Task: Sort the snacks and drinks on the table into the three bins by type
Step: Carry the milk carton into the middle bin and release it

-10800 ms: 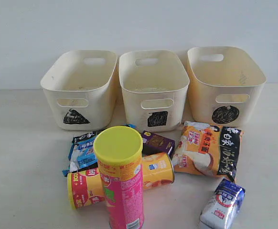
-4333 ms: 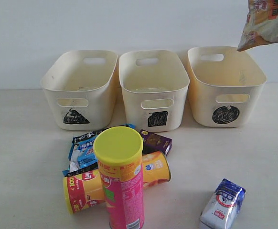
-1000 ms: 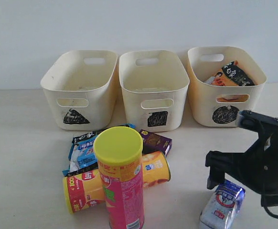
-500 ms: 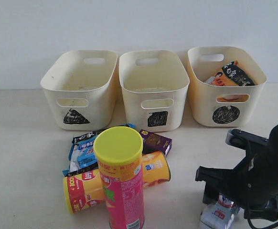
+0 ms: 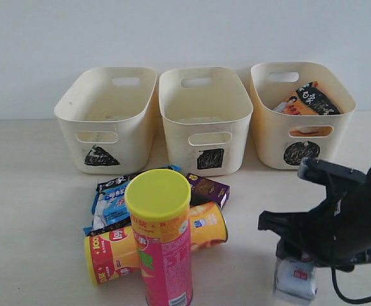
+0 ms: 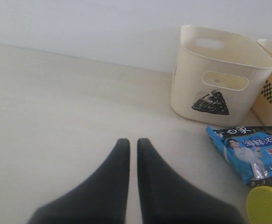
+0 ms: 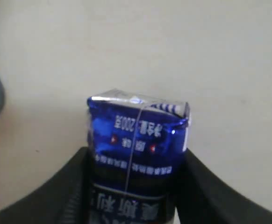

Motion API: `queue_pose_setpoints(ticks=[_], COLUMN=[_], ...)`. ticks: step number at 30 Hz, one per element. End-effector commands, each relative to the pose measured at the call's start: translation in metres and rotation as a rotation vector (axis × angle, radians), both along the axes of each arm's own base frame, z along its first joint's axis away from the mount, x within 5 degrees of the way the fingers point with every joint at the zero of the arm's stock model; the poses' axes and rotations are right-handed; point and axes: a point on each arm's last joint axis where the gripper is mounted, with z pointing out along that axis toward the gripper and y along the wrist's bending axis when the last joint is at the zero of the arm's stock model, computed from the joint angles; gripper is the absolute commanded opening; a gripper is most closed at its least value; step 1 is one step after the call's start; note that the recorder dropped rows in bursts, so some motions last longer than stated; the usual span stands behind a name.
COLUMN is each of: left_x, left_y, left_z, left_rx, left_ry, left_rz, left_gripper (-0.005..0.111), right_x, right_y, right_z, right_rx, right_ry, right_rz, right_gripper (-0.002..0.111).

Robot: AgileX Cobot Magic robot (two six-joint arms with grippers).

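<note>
My right gripper [image 7: 136, 156] is shut on the blue-and-white carton [image 7: 136, 126], one finger on each side, low over the table [image 5: 32, 210] at the front right; in the exterior view the carton [image 5: 295, 280] sits under the black gripper [image 5: 300, 258]. The pink canister [image 5: 163, 242] stands upright in front of the lying yellow-orange canister [image 5: 112, 252]. Behind them are the blue/white packet [image 5: 112, 201] and the purple carton [image 5: 208, 189]. The orange/white/black packet [image 5: 303, 102] lies in the circle bin [image 5: 271, 140]. My left gripper [image 6: 129, 142] is shut and holds nothing.
The triangle bin [image 5: 71, 127] and the square bin [image 5: 179, 146] stand at the back left and middle, with nothing visible inside. In the left wrist view the triangle bin [image 6: 206, 70] and the blue packet [image 6: 250, 151] lie ahead of the fingers, across bare table.
The orange packet went from the table into the circle bin. The right gripper then came down over the blue-and-white carton and closed on it; the carton has turned slightly.
</note>
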Motion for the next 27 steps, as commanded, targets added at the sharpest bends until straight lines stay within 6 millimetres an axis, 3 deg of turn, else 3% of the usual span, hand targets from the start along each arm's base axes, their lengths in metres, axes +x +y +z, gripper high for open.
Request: queue_pose_setpoints(ticks=[1, 10, 15, 17, 22, 27], left_x=[0.000, 0.000, 0.000, 0.000, 0.000, 0.000], left_y=[0.000, 0.000, 0.000, 0.000, 0.000, 0.000], left_z=[-0.001, -0.001, -0.001, -0.001, -0.001, -0.001], left_rx=[-0.008, -0.008, -0.008, -0.008, -0.008, -0.008], left_ry=[-0.004, -0.004, -0.004, -0.004, -0.004, -0.004], left_rz=[0.001, 0.001, 0.001, 0.001, 0.001, 0.001], left_gripper=[0.005, 0.005, 0.005, 0.005, 0.005, 0.005], right_x=[0.008, 0.038, 0.057, 0.066, 0.094, 0.128], right_y=[0.001, 0.012, 0.018, 0.022, 0.033, 0.048], right_z=[0.043, 0.161, 0.204, 0.211, 0.203, 0.169], right_rx=[0.045, 0.099, 0.076, 0.049, 0.032, 0.013], right_ry=[-0.284, -0.839, -1.073, -1.154, -1.216, -1.185], right_rz=[0.070, 0.153, 0.171, 0.178, 0.166, 0.167], right_gripper=[0.001, 0.001, 0.001, 0.001, 0.001, 0.001])
